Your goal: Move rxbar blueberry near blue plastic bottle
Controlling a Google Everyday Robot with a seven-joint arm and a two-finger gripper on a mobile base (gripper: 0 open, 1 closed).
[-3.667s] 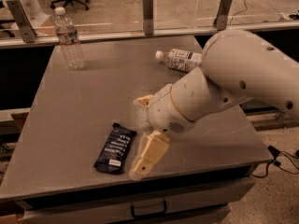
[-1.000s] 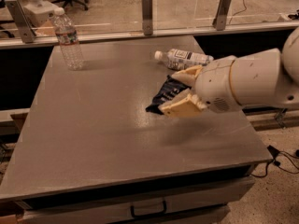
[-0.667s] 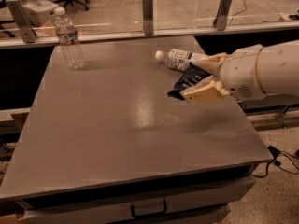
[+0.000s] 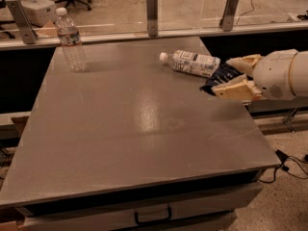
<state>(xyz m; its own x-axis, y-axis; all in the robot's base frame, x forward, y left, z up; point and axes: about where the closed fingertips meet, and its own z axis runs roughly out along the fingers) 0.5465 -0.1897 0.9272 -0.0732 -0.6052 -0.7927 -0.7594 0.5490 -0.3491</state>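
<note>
Navy rxbar blueberry [image 4: 219, 75], pinched by fingers [image 4: 236, 89], table [image 4: 120, 138] right edge

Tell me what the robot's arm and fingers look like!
The arm is fat, round and white, like a smooth tube. Its gripper, at the table's right edge, has two chunky cream-tan fingers. No cables show on it.
</note>
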